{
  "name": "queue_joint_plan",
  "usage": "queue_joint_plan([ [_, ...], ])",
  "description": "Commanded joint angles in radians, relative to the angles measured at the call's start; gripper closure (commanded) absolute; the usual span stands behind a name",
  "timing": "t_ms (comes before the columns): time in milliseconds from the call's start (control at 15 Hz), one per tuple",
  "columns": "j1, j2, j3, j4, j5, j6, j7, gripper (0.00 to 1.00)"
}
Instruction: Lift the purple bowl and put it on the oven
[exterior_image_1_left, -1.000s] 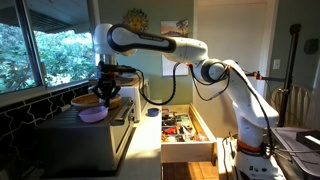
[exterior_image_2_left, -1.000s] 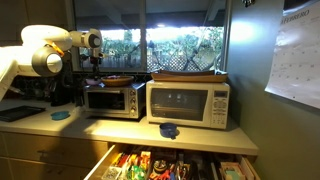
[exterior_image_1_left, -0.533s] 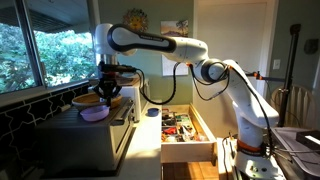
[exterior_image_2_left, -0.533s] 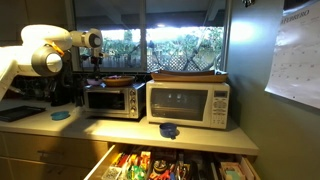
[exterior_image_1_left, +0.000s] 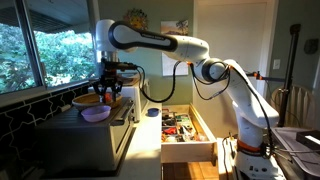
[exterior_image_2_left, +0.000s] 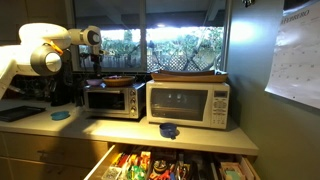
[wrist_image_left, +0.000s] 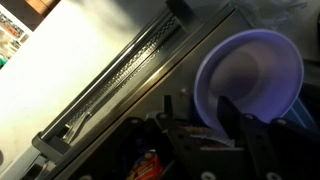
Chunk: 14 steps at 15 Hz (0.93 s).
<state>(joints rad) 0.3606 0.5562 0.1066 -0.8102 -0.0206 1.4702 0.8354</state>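
The purple bowl (exterior_image_1_left: 95, 114) sits upright on the flat top of the grey metal oven (exterior_image_1_left: 88, 145), near its front edge. My gripper (exterior_image_1_left: 108, 93) hangs just above and behind the bowl, open and empty. In the wrist view the bowl (wrist_image_left: 252, 72) lies on the oven top (wrist_image_left: 120, 120), with the gripper (wrist_image_left: 200, 106) at its near rim, one finger overlapping the rim and the other beside it. In an exterior view the gripper (exterior_image_2_left: 95, 63) is over the oven (exterior_image_2_left: 112, 99); I can make out the bowl there.
A brown wooden bowl (exterior_image_1_left: 85, 100) with orange contents stands right behind the purple bowl. A white microwave (exterior_image_2_left: 188, 103) stands beside the oven. An open drawer (exterior_image_1_left: 186, 128) full of small items juts out below the counter. A small blue cup and a round blue dish lie on the counter.
The gripper has risen slightly away from the purple bowl, which stays in place on the oven top.
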Motion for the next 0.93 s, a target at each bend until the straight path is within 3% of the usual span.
queue_joint_plan([
  [0,-0.004,-0.057,0.014,-0.002,-0.028,-0.034,-0.175,0.19],
  [133,-0.015,-0.116,0.022,-0.032,-0.011,-0.044,-0.287,0.03],
  [200,-0.023,-0.146,0.029,-0.046,0.008,-0.054,-0.343,0.00],
  [667,-0.060,-0.376,0.065,-0.206,0.112,-0.170,-0.683,0.00],
  [733,-0.029,-0.281,0.050,-0.075,0.073,-0.157,-0.602,0.00],
  [867,-0.031,-0.304,0.050,-0.086,0.076,-0.161,-0.612,0.00],
])
